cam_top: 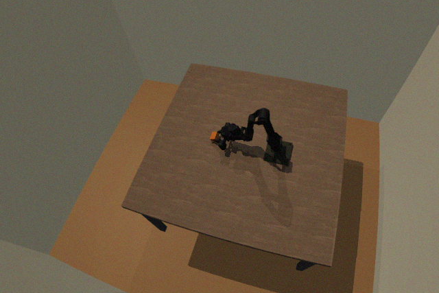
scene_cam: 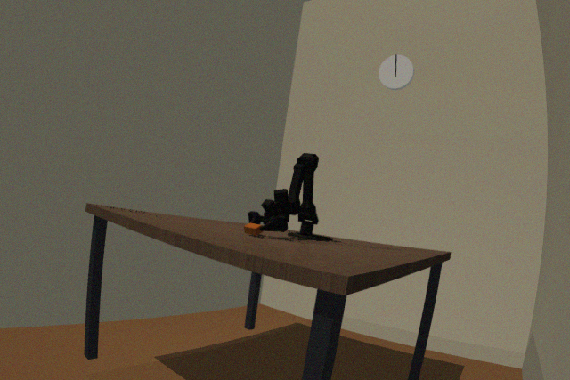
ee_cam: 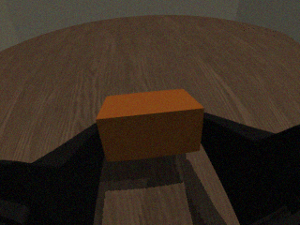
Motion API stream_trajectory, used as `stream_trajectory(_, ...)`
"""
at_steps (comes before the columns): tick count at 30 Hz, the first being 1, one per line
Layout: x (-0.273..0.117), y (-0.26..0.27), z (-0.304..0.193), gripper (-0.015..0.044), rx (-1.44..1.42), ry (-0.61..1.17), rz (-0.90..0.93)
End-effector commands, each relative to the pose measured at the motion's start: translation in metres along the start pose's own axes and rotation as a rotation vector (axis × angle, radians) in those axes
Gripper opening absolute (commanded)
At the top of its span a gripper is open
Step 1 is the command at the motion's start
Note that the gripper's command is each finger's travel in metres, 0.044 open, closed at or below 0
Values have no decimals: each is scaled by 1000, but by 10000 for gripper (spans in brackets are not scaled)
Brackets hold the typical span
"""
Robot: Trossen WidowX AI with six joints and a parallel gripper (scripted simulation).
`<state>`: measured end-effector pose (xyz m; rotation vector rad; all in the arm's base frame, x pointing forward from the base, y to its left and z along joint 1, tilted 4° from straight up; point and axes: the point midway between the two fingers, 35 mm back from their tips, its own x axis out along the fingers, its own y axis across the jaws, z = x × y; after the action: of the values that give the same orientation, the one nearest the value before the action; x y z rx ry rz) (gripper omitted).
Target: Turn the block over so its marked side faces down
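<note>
The orange block [cam_top: 213,136] [scene_cam: 252,229] [ee_cam: 150,136] is between the fingertips, low over the table [cam_top: 198,193] [scene_cam: 207,239] [ee_cam: 155,52]. My gripper [cam_top: 217,138] [ee_cam: 150,123] is shut on the block, one finger at each end of it. The gripper points nearly level, out from the arm's base. In the wrist view the block shows a brighter orange upper face and a darker face toward the camera. No mark shows on either. Whether the block touches the table is too small to tell. The block's underside and far side are hidden.
The arm's base [cam_top: 278,151] stands on the table, to the right of the block in the top view. The arm [cam_top: 262,114] [scene_cam: 307,162] arches up between base and gripper. The arm's shadow falls on the table. A clock [scene_cam: 395,71] hangs on the wall.
</note>
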<state>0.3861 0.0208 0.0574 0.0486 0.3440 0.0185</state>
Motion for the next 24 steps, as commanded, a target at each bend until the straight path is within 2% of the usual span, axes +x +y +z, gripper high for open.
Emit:
stream_trajectory(1,0,-1,1,53,3,-4,-4)
stream_trajectory(16,0,-1,1,440,3,-4,-4)
stream_trajectory(24,0,-1,1,440,3,-4,-4)
